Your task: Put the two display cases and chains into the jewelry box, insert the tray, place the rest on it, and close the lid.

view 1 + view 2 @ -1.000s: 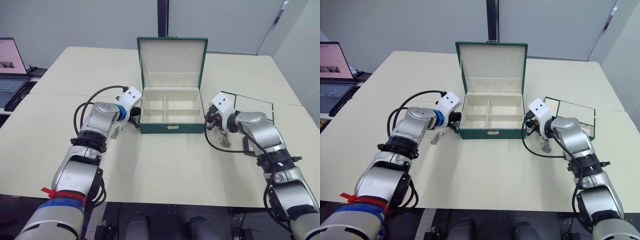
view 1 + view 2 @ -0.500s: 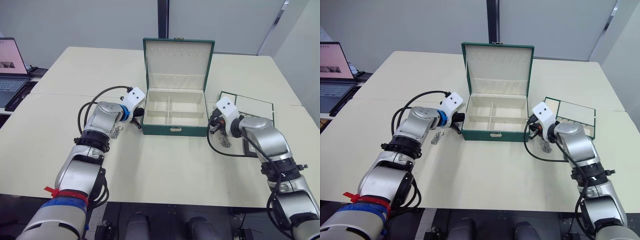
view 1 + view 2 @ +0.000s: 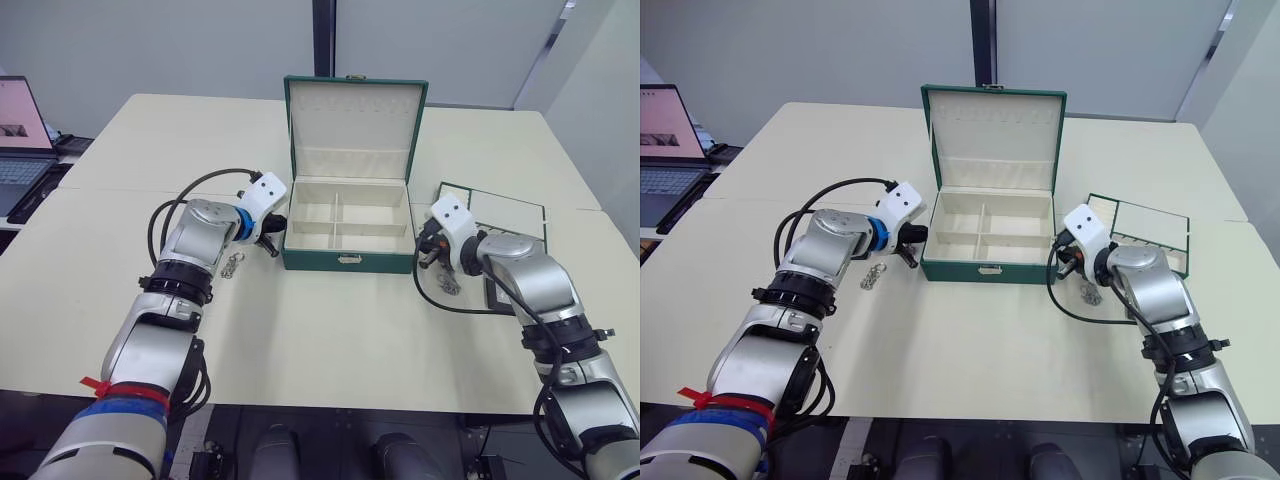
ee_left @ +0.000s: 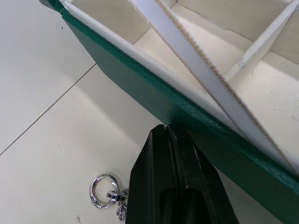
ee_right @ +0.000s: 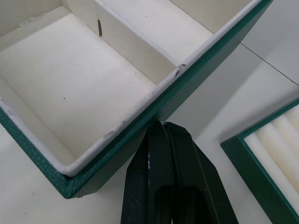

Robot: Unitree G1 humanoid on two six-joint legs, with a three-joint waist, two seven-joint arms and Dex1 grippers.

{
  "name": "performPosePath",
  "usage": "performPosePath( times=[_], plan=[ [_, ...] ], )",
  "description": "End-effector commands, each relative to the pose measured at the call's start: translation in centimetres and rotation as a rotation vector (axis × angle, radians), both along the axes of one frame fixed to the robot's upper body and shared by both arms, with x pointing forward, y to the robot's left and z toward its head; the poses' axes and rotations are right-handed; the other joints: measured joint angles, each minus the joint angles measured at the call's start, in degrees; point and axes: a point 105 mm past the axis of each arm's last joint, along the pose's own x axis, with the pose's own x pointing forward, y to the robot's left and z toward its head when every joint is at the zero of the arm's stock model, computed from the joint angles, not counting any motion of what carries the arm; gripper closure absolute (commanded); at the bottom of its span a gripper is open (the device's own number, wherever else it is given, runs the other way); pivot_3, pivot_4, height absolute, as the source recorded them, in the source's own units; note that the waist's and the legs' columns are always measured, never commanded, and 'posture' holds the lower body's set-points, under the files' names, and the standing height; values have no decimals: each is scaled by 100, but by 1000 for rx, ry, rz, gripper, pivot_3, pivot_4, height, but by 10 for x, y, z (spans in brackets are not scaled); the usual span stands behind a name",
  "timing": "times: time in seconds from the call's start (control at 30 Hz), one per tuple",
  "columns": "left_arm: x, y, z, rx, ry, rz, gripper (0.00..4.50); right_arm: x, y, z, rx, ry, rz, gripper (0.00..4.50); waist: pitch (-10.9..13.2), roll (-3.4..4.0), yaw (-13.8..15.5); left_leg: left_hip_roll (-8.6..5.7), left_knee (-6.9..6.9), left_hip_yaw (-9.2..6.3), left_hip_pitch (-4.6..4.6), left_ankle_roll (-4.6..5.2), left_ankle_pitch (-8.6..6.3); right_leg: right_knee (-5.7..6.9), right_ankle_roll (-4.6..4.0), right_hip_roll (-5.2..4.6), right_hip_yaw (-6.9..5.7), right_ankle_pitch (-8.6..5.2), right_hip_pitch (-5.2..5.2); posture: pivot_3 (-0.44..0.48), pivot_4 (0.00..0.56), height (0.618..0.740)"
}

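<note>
jewelry box (image 3: 345, 258): one, lid (image 3: 352, 128) up
tray (image 3: 510, 207): one
chain clusters: two, left one (image 3: 233, 265), right one (image 3: 449, 283)
laptop (image 3: 20, 140): one
grippers: two, left gripper (image 3: 275, 247), right gripper (image 3: 424, 255)

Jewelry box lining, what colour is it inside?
Cream, against the jewelry box's dark green outside; clearest in the right wrist view.

Chain (image 4: 108, 195) half hidden behind left gripper (image 4: 164, 128) — tray (image 5: 266, 157) cut off.

Jewelry box (image 3: 346, 257): grained green leatherette, matt cream lining; chain (image 4: 106, 196) shiny metal.
</note>
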Motion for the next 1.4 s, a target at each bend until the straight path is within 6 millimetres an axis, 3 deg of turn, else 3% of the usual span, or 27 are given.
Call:
performPosePath(
  times=[0.03,0.27,0.4,0.53,0.67,0.77,0.93,0.97,1.07,1.4],
  plan=[
    [-1,7,23,-14,-69,7,4500,2,2,20,7,-63,34,4489,0,0,0,0,0,0,0,0,0,0,0,0,0,0,0,0,150,740],
    [-8,25,24,16,-73,52,4500,3,-10,20,-18,-72,8,4489,0,0,-4,0,0,0,1,0,0,0,0,0,1,0,1,0,150,740],
    [-22,33,43,-55,-131,13,4500,-8,-20,29,-33,-92,16,4489,0,0,-3,1,0,1,0,0,0,0,0,0,2,0,-1,0,150,740],
    [-66,41,69,-154,-202,-130,4500,-48,-10,48,33,-85,145,4489,1,1,-21,7,-2,3,-1,-1,0,-4,0,2,1,0,-2,0,150,740],
    [-115,58,57,-150,-13,-144,4500,-93,-2,45,61,-10,252,4489,0,3,-25,11,-24,0,4,-1,-1,-4,0,6,3,0,7,0,150,740],
    [-151,56,60,-275,75,-187,4500,-123,4,32,78,62,298,4489,0,2,3,8,-13,-5,8,4,-3,-3,1,4,0,-1,17,0,150,740],
    [-179,71,42,-246,108,-119,4500,-156,8,21,140,87,325,4489,-2,-2,16,0,-1,-20,15,20,-13,-5,2,-2,-13,-1,42,0,150,740],
    [-186,76,33,-225,146,-101,4330,-163,8,17,154,110,333,4499,-2,-2,11,0,-3,-25,14,20,-13,-5,2,-1,-14,-1,37,0,150,740],
    [-204,87,8,-118,225,-69,3596,-177,5,8,189,178,320,3911,-4,-3,-8,0,-12,-24,14,21,-15,-13,2,0,-8,-1,35,0,150,740],
    [-217,97,0,-120,246,-55,379,-188,1,-6,165,239,328,1071,-6,-7,-13,-2,-12,-25,15,23,-17,-11,0,1,-5,-2,1,0,150,740]
  ],
)
